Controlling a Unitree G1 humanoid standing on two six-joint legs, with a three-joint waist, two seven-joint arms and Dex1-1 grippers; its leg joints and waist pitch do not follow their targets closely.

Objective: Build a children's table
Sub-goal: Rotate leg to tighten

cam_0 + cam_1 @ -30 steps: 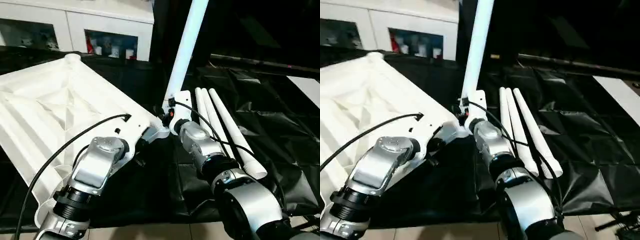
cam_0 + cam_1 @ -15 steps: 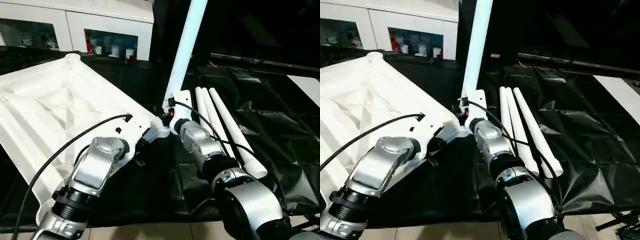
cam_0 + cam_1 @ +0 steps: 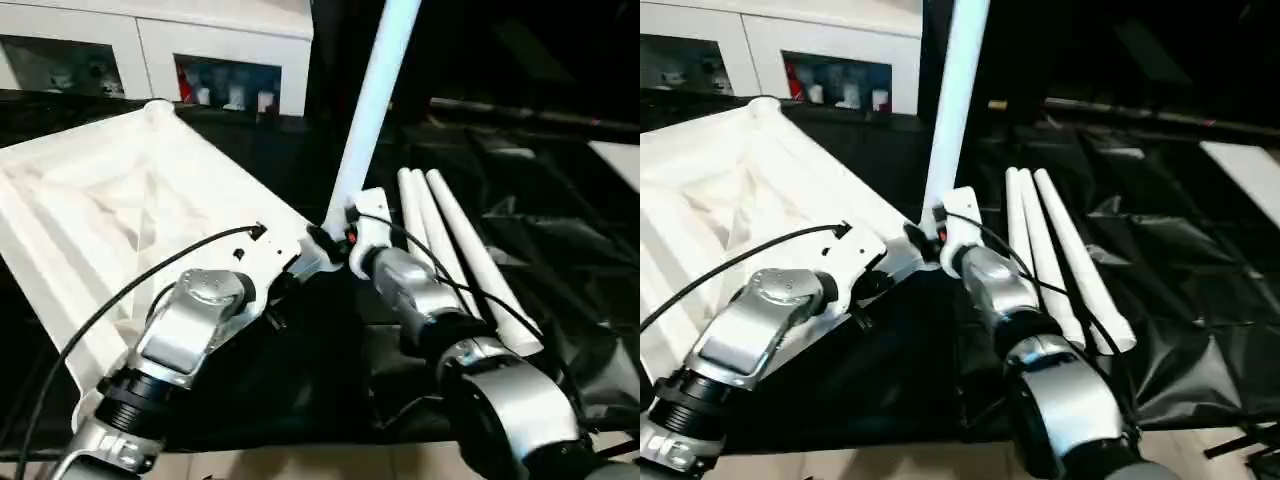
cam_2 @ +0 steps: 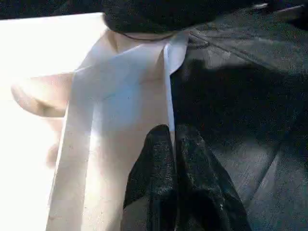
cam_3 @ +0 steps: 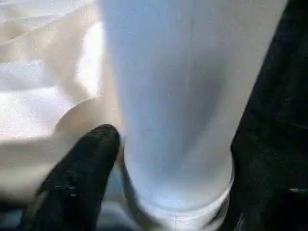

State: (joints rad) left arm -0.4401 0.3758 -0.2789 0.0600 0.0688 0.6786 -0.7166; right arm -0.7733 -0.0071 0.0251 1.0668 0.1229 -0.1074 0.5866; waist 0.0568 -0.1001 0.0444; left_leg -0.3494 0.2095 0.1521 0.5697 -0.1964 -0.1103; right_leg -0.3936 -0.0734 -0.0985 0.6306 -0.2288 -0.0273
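The children's table top (image 3: 120, 200) lies upside down and tilted, ribbed underside up. One white leg (image 3: 375, 90) stands upright in its near corner socket (image 5: 159, 211). Three more legs (image 3: 460, 240) lie side by side on the black cloth to the right. My left gripper (image 4: 172, 139) is shut on the thin rim of the table top just beside that corner. My right gripper (image 5: 173, 159) is at the foot of the upright leg, open, with one black finger (image 5: 91, 159) standing close beside the tube.
A white cabinet (image 3: 230, 60) with glass doors stands behind the work table. Crinkled black cloth (image 3: 560, 200) covers the table to the right of the legs. A strip of pale floor (image 3: 300, 465) shows at the near edge.
The whole picture has shifted a little, so the camera moved. The leg stays upright in the socket and both arms keep much the same places.
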